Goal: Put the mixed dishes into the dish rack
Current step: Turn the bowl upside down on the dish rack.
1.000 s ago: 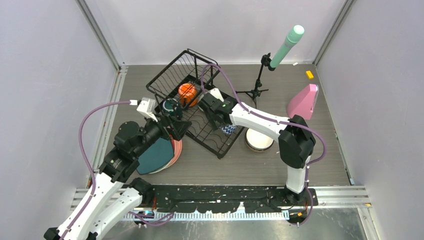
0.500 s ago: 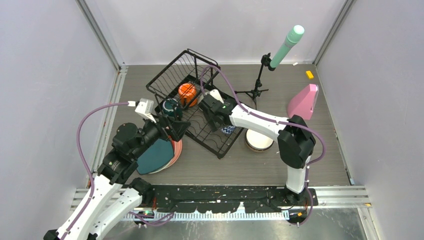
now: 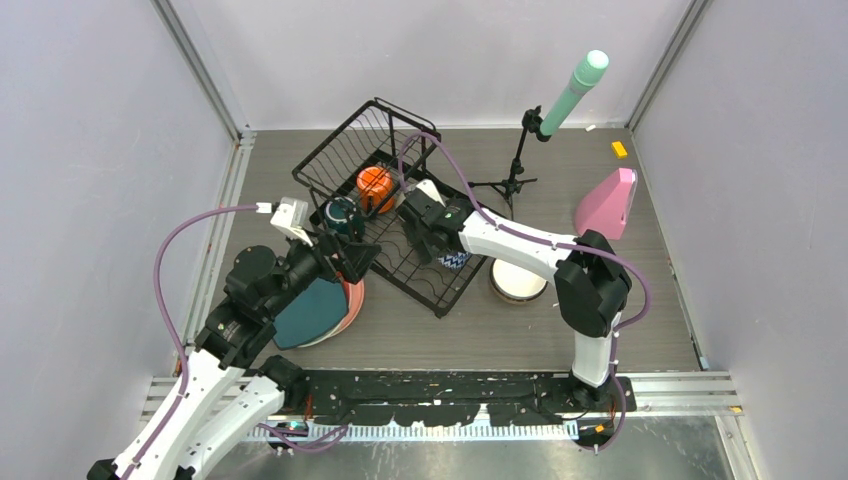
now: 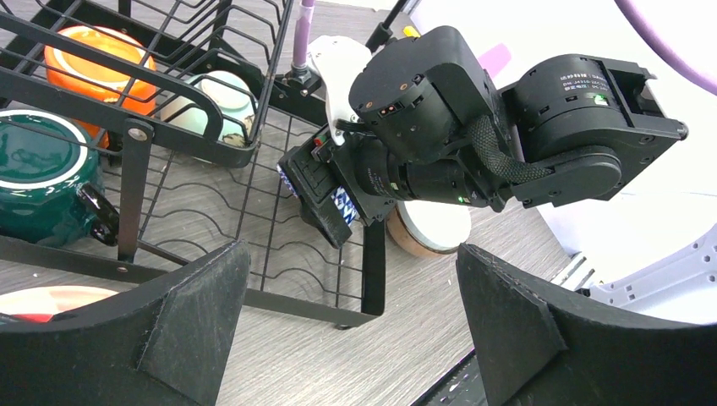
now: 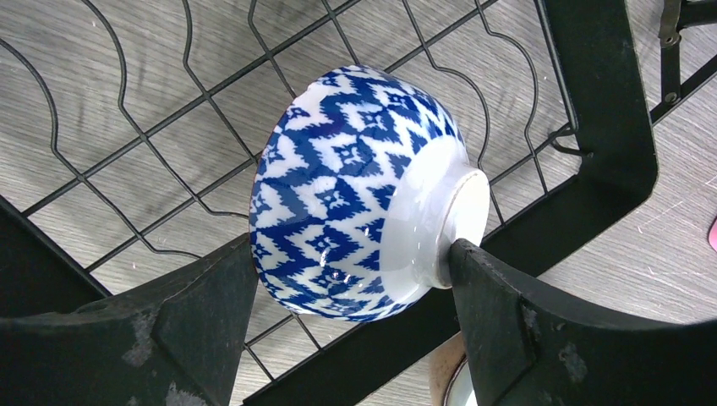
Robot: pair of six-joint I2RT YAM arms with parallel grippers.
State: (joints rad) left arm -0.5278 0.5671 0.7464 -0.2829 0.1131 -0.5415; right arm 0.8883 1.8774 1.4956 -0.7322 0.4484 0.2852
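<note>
Between the right claw's point(image 5: 351, 254) tips: blue-patterned bowl point(image 5: 338, 178), on its side on the dish rack point(image 5: 600, 101) wires near a corner. One fingertip touches the foot ring; can't tell whether it's clamped or let go. Left claw point(image 4: 351, 262) is spread wide with nothing in it, hovering by the rack's edge. Also in the rack: dark green mug point(image 4: 34, 182), orange mug point(image 4: 93, 59), mint bowl point(image 4: 211, 97). Teal plate point(image 3: 310, 310) lies on a pink plate point(image 3: 354, 300) on the table point(image 3: 480, 330) beside the rack.
</note>
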